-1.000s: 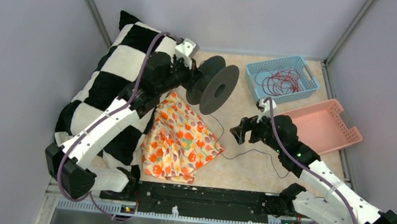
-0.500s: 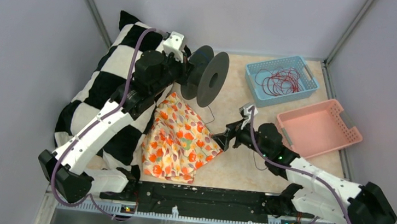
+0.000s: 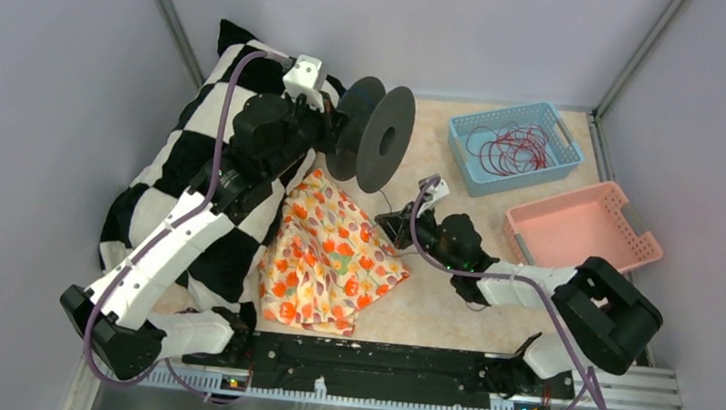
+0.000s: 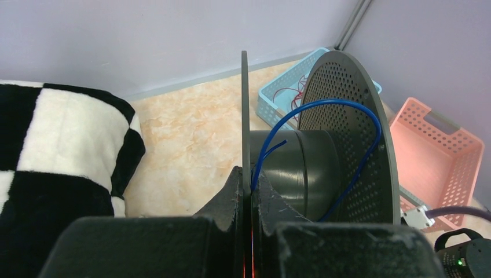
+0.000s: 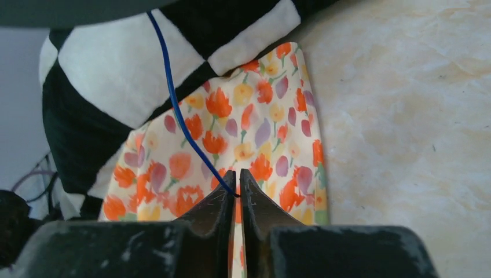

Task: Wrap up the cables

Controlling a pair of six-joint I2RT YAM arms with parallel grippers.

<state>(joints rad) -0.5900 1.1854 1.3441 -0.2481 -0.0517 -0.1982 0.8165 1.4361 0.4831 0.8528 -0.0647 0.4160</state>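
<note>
A dark grey plastic spool (image 3: 374,136) with two round flanges is held off the surface in the upper centre of the overhead view. The left gripper (image 4: 248,176) is clamped tight on the thin edge of the spool's near flange, with both pads pressed flat against it. A thin blue cable (image 4: 339,101) is looped once over the spool's hub, in front of the perforated far flange. In the overhead view the cable hangs from the spool toward the middle of the frame. There the right gripper (image 3: 392,226) lies low, just beside the right edge of an orange-flowered cloth (image 3: 329,257). In the right wrist view the jaws of the right gripper (image 5: 237,174) are drawn almost together, with only a narrow slit left. The cable (image 5: 172,92) is nipped between the fingertips and runs from them to the upper left of the frame. A black-and-white checkered pillow (image 3: 155,180) lies along the left side of the beige marbled table (image 3: 420,306). A light blue perforated basket (image 3: 460,152) holding a coil of red wire (image 3: 513,147) sits at the upper right. A pink perforated basket (image 3: 582,236) sits just below it.
</note>
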